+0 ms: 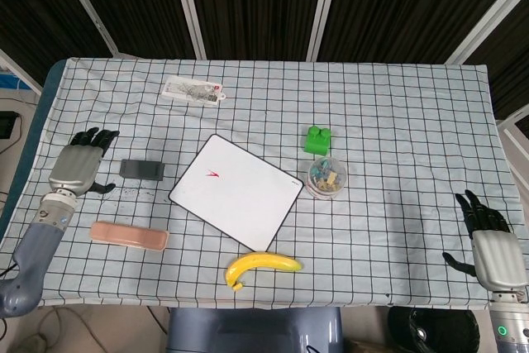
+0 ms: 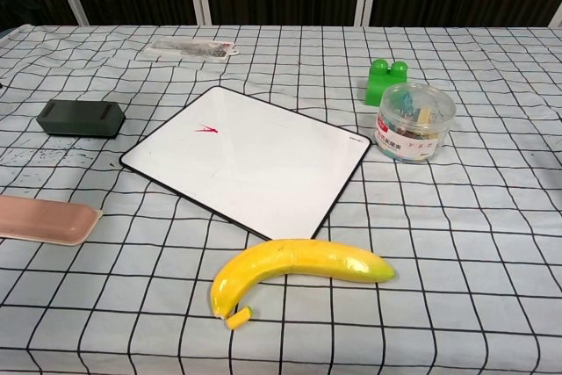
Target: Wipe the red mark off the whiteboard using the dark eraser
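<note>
Landmark: we place everything from the whiteboard (image 1: pixel 236 192), lying flat and turned at an angle on the checked counter (image 1: pixel 397 121).
Red mark: a small stroke (image 2: pixel 207 129) near the whiteboard's far left corner, unwiped.
Eraser: the dark eraser (image 1: pixel 142 169) lies left of the whiteboard, apart from it.
Left hand: our left hand (image 1: pixel 77 168) hangs just left of the eraser, fingers spread, holding nothing; only the head view shows it, and it is clear of the cloth.
Right hand: our right hand (image 1: pixel 489 245) is far right of the whiteboard at the counter's edge, fingers apart and empty, its wrist cut off by the frame.
Writing: a flat packet (image 1: pixel 193 91) beyond the whiteboard and the clip jar (image 2: pixel 414 122) to its right carry print too small to read.
Cut off: the pink case (image 2: pixel 46 219) left of the whiteboard runs off the chest view.
</note>
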